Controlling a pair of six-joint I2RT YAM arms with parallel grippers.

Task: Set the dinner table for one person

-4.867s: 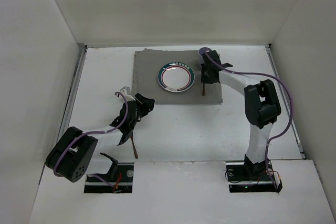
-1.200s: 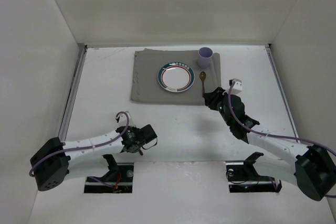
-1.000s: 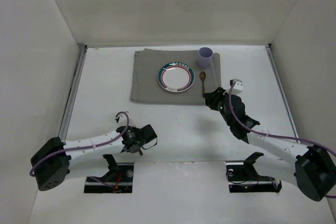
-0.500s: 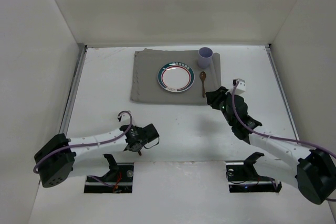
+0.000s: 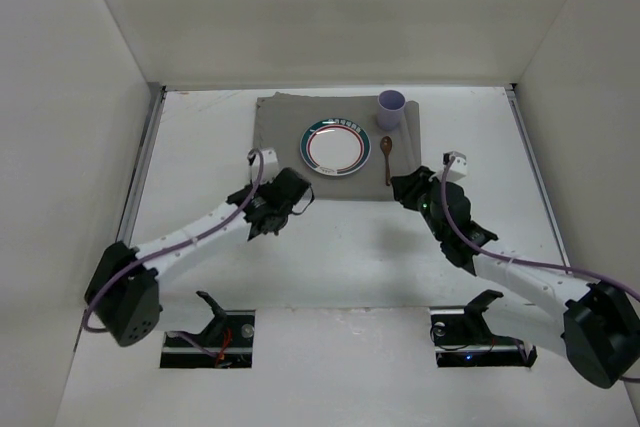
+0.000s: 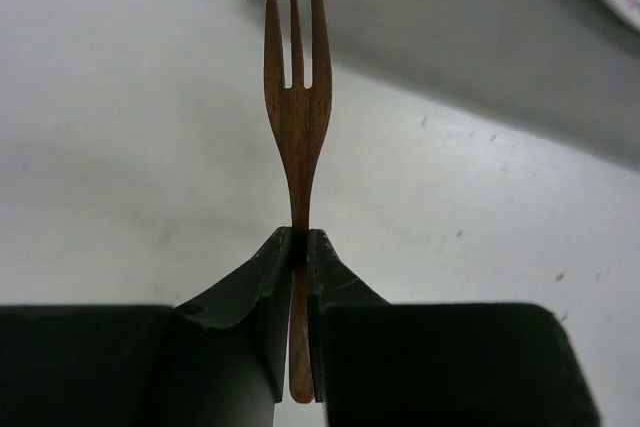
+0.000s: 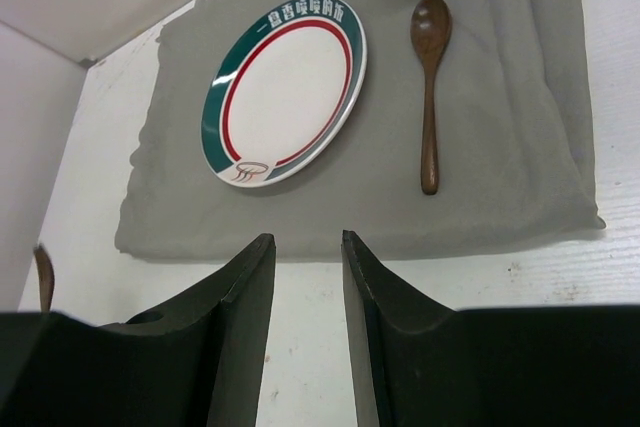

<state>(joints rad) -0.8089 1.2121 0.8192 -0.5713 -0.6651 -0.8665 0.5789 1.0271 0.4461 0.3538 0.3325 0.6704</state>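
My left gripper (image 5: 268, 215) is shut on the handle of a brown wooden fork (image 6: 296, 117) and holds it over the white dinner table (image 5: 200, 147), just short of the near left corner of the grey placemat (image 5: 280, 162). The tines point toward that corner (image 6: 450, 47). On the placemat lie a green-and-red-rimmed plate (image 5: 334, 146), a wooden spoon (image 5: 387, 157) to its right, and a lilac cup (image 5: 391, 109) at the far right corner. My right gripper (image 5: 405, 187) is open and empty at the placemat's near right edge, and its wrist view shows the plate (image 7: 285, 87) and spoon (image 7: 430, 87).
White walls close in the table on the left, back and right. The two arm bases sit at the near edge. The fork's tip (image 7: 44, 277) shows at the left edge of the right wrist view.
My left arm has carried the fork from the table's near edge up toward the placemat's near left corner. My right arm, which earlier drew back from the cup, has barely moved since.
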